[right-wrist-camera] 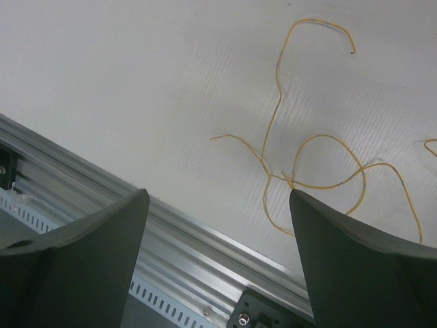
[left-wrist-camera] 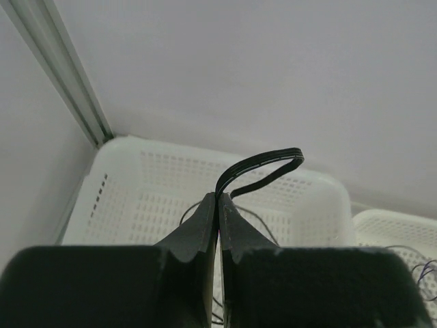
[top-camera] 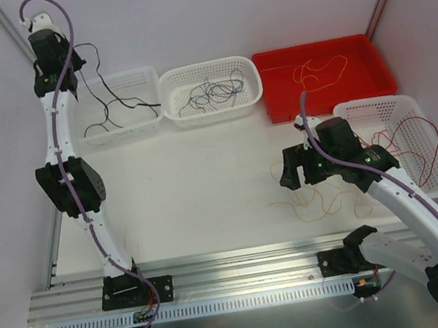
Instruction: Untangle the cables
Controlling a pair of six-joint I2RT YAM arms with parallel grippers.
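Note:
My left gripper (top-camera: 66, 68) is raised over the left white basket (top-camera: 135, 75) and is shut on a black cable (left-wrist-camera: 270, 162). The cable loops out past the fingertips (left-wrist-camera: 208, 212), and its strands (top-camera: 109, 94) trail down into the basket. My right gripper (top-camera: 299, 177) hangs open over the table with nothing between its fingers. Loose orange-yellow cables (top-camera: 319, 201) lie tangled on the table just below it. In the right wrist view these orange-yellow cables (right-wrist-camera: 314, 157) lie ahead of the wide-open right gripper (right-wrist-camera: 218, 198) and a little to the right.
A middle white basket (top-camera: 206, 67) holds purple-grey cables (top-camera: 207, 94). A red bin (top-camera: 313, 47) holds an orange cable (top-camera: 321, 69). A white basket at right (top-camera: 378, 102) holds red cables (top-camera: 406, 144). An aluminium rail (top-camera: 237, 267) runs along the near edge.

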